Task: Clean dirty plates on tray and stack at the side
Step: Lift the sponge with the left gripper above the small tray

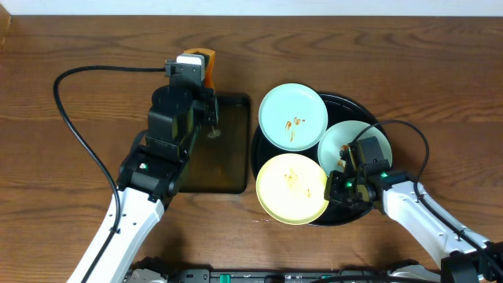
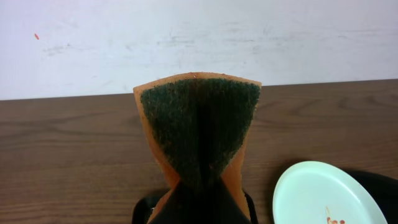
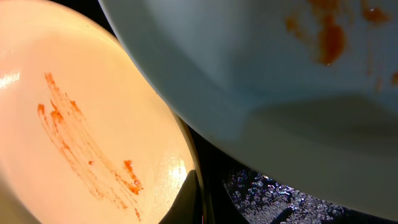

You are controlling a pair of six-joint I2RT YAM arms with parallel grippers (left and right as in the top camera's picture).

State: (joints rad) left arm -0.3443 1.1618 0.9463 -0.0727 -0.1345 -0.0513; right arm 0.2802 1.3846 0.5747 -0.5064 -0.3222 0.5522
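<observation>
A brown wooden table (image 1: 78,47) with clear grain fills my overhead view. A rectangular black tray (image 1: 232,153) lies on it, left of centre. Just past that tray's far edge I see a sponge (image 1: 207,67), showing orange from above. In my left wrist view the sponge stands upright, squeezed narrow at its lower end and fanning wider toward the top. Its dark green scouring face is creased down the middle and bordered in orange. Behind it, the table ends at a plain white wall (image 2: 186,37).

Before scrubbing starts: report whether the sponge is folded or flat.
Folded: the sponge bends into a V, its green faces meeting along a dark crease.
</observation>
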